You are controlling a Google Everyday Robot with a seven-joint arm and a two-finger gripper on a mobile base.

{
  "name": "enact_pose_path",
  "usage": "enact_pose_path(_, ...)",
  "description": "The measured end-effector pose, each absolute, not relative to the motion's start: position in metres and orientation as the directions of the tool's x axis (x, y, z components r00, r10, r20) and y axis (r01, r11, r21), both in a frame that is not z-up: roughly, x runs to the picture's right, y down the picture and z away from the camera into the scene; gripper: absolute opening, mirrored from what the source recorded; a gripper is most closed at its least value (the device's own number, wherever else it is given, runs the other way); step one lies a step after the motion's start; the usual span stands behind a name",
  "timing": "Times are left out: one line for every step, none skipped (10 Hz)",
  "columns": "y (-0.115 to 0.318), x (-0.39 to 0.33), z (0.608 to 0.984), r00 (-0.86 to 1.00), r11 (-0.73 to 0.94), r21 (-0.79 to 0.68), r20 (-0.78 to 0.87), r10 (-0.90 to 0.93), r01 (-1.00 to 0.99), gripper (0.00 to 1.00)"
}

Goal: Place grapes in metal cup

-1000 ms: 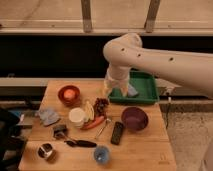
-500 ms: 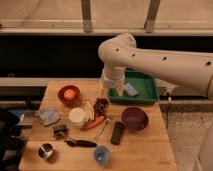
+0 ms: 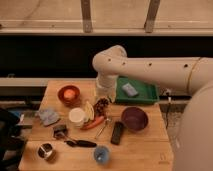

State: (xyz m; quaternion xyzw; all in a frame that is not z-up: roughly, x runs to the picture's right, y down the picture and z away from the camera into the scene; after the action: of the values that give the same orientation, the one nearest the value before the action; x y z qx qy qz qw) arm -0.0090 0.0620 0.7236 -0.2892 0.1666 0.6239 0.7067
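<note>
I am holding my end effector (image 3: 103, 98) over the grapes (image 3: 102, 107) at the middle of the bench (image 3: 145, 147); grip state: part open; metal cup (image 3: 46, 151) is sitting near the front-left corner

gripper (image 3: 103, 98) above grapes (image 3: 102, 107) | metal cup (image 3: 46, 151) at table's (image 3: 145, 150) front-left corner | carrot (image 3: 94, 123) before grapes

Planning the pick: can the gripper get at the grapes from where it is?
Probably yes. The gripper hangs well above the grapes, with nothing over them. The carrot and white cup sit close beside them, so straight down looks safest.
</note>
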Motion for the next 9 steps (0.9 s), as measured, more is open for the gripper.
enact_pose_path(0.070,-0.020,0.734,0.181,0.060,-0.216,-0.604,0.776,-0.975,0.65)
enact_pose_path(0.075,-0.027,0.743,0.190,0.067,-0.219,-0.609,0.770,-0.973,0.65)
enact_pose_path(0.081,-0.031,0.756,0.196,0.073,-0.219,-0.616,0.763,-0.973,0.65)
enact_pose_path(0.085,-0.035,0.767,0.196,0.070,-0.221,-0.622,0.758,-0.973,0.65)
enact_pose_path(0.084,-0.034,0.775,0.193,0.073,-0.213,-0.622,0.759,-0.974,0.65)
enact_pose_path(0.083,-0.032,0.779,0.181,0.067,-0.202,-0.624,0.760,-0.977,0.65)
enact_pose_path(0.083,-0.030,0.780,0.177,0.066,-0.198,-0.623,0.762,-0.978,0.65)
enact_pose_path(0.082,-0.028,0.780,0.173,0.063,-0.195,-0.623,0.762,-0.979,0.65)
enact_pose_path(0.082,-0.029,0.780,0.176,0.065,-0.197,-0.623,0.762,-0.978,0.65)
